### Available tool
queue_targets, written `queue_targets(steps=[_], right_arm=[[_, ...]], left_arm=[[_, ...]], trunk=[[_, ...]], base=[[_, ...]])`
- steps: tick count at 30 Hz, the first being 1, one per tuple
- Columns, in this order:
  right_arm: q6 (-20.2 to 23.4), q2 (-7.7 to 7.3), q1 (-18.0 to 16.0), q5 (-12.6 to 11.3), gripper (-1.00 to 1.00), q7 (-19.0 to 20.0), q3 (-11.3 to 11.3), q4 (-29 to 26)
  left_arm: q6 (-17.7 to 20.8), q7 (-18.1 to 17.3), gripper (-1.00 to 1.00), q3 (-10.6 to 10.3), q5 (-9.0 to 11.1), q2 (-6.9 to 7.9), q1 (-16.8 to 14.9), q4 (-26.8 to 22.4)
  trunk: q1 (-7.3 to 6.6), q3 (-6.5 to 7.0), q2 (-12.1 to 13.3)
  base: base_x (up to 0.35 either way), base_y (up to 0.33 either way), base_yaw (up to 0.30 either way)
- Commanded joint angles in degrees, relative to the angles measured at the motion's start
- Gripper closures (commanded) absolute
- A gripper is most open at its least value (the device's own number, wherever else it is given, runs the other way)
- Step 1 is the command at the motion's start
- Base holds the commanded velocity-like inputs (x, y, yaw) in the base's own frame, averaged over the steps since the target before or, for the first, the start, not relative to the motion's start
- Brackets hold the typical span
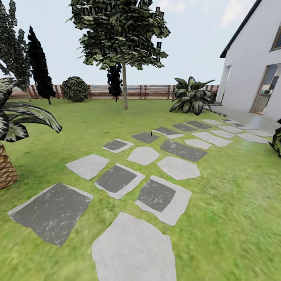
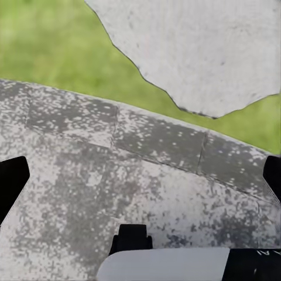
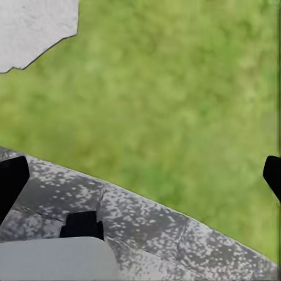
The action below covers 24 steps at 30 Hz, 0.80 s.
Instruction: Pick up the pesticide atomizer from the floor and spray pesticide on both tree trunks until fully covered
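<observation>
Standing on a stepping stone (image 1: 145,137), pesticide atomizer (image 1: 151,133), tree (image 1: 125,84) beyond

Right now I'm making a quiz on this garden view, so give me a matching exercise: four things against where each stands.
Things:
1. pesticide atomizer
2. tree
3. palm
4. house

Places:
A. left edge of the head view, scaly trunk on the lawn
B. right side, white wall with a doorway
C. on a dark paving stone far along the path
D. by the slatted fence, straight bare trunk under a wide canopy

Pairs: 1-C, 2-D, 3-A, 4-B
</observation>
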Motion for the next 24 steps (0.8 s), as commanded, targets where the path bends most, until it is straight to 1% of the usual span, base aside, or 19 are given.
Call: queue_targets(steps=[1, 11, 24], right_arm=[[0.03, -0.09, 0.0, 0.09, -1.0, 0.02, 0.06, 0.02], [0.07, -0.23, 0.0, 0.2, -1.0, 0.06, 0.13, 0.08], [0.07, -0.23, 0.0, 0.14, -1.0, 0.07, 0.05, 0.08]], left_arm=[[0.0, 0.0, -1.0, 0.0, -0.01, -0.02, -0.01, 0.0], [-0.02, 0.0, -1.0, 0.0, -0.02, -0.04, 0.0, 0.06], [-0.07, 0.0, -1.0, 0.0, -0.02, -0.05, 0.01, 0.09]], trunk=[[0.0, 0.0, 0.0], [0.0, 0.0, 0.0], [0.0, 0.0, 0.0]], base=[[0.269, 0.0, 0.0], [0.281, 0.0, 0.0], [0.341, 0.0, 0.0]])
